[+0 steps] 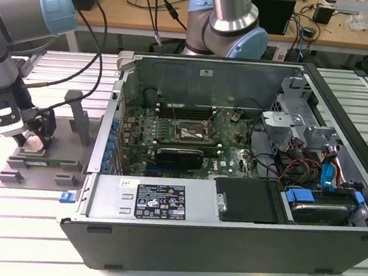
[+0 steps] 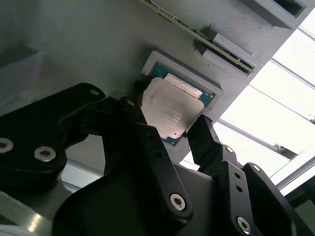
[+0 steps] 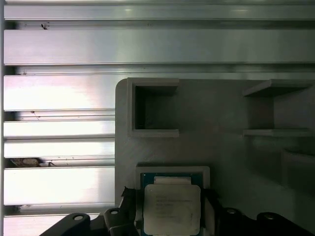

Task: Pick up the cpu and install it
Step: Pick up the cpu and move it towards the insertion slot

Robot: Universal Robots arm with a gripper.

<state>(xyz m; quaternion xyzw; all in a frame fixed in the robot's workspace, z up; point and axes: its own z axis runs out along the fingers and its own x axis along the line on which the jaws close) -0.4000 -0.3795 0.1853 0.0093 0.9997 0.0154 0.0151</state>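
My claw [image 2: 167, 117] is still part open around two edges of the cpu [image 3: 172, 209], which lies at its pocket in the grey tray [image 1: 38, 163] on the worktop [image 1: 12, 232], well apart from the open computer [image 1: 229, 214]: pickup begun, installation not yet done.

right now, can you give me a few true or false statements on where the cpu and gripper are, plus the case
1. The gripper is at the grey tray on the exterior view's left. True.
2. The cpu is already seated inside the computer case. False: in both wrist views it is at a recess of the grey tray, right by the gripper.
3. The computer case is open, with its motherboard showing. True.
4. The cpu's top is black. False: it is pale and silvery.
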